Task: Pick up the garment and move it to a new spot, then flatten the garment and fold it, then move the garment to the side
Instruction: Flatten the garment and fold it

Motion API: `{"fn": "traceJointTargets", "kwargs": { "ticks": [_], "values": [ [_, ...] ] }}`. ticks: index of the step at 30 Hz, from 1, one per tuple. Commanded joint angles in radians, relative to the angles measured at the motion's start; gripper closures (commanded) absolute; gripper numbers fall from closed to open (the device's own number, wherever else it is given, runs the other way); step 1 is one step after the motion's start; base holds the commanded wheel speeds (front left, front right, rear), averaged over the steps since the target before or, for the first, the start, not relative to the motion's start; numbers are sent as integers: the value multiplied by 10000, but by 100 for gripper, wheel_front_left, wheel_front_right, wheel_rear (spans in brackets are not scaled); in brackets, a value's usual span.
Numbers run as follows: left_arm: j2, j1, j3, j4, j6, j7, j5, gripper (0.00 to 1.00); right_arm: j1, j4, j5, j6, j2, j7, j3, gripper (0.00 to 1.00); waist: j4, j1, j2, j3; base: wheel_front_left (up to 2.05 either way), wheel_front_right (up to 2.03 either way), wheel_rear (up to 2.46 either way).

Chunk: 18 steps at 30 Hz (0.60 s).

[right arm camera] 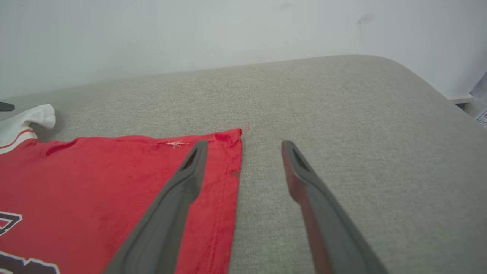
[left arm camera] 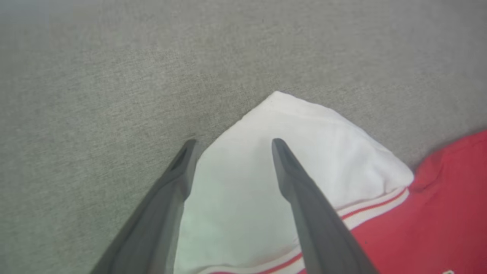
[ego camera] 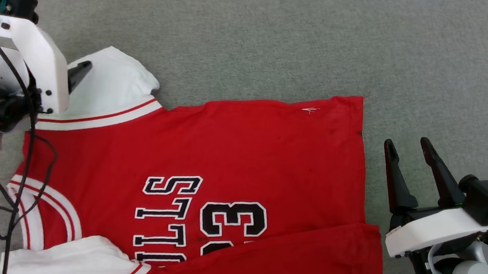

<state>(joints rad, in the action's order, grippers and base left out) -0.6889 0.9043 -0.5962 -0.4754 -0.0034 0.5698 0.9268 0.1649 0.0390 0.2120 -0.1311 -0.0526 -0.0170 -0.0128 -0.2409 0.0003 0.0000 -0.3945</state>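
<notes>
the garment (ego camera: 242,154) lies spread on a grey woven surface (ego camera: 279,34), filling the lower left and middle of the head view. it is thin, soft red cloth, mostly smooth with faint creases. nearest, along the bottom edge, a long red band (ego camera: 304,252) of it is folded over the body and covers part of the black, white-edged lettering (ego camera: 166,218), which reads sideways. at the lower left are the near sleeve (ego camera: 74,259), white, and a rounded neck trim (ego camera: 56,213) striped red and white. a thin black cable (ego camera: 25,166) droops across that corner of the cloth.

at the lower right the right gripper (ego camera: 408,142) sits just beside the straight hem. its two long, dark, tapered fingers are spread apart and hold nothing. in its wrist view one finger (right arm camera: 182,182) crosses the hem corner and the other lies over bare grey weave.

farther up, at the upper left, the far sleeve (ego camera: 111,85) is white and rumpled, narrowing to a blunt point, with a striped band where it meets the red. the left gripper (left arm camera: 234,142) is over it, spread wide and empty: one finger over white cloth, the other along the sleeve's edge over grey. whether the tips touch the cloth cannot be told. a small white thread (ego camera: 310,110) marks the far red edge. beyond, in the right wrist view, the surface ends in a rounded, padded corner before a plain pale wall (right arm camera: 228,34).
</notes>
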Motion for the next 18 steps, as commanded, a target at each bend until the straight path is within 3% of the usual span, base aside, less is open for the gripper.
{"fn": "traceJointTargets", "kwargs": {
  "ticks": [1,10,11,13,18],
  "values": [
    [-80,161,-86,-140,-80,254,-11,0,175,-54,61,8,36,88,-28,0,-180,-3,0,-171,0,0,0],
    [-270,380,-949,-1259,-267,1990,-325,0,348,-583,333,8,35,309,-213,0,-355,-3,0,-504,0,0,0],
    [-213,343,-1060,-1353,-266,2207,-323,7,385,-623,350,8,35,324,-217,0,-353,-3,0,-528,0,0,0],
    [-25,223,-1110,-1467,-317,2455,-130,100,442,-708,423,8,36,320,-230,0,-347,-3,0,-564,0,0,0],
    [253,282,-884,-1546,-263,2030,89,100,676,-981,667,8,34,124,-179,0,-283,-3,0,-496,0,0,0]
  ]
}}
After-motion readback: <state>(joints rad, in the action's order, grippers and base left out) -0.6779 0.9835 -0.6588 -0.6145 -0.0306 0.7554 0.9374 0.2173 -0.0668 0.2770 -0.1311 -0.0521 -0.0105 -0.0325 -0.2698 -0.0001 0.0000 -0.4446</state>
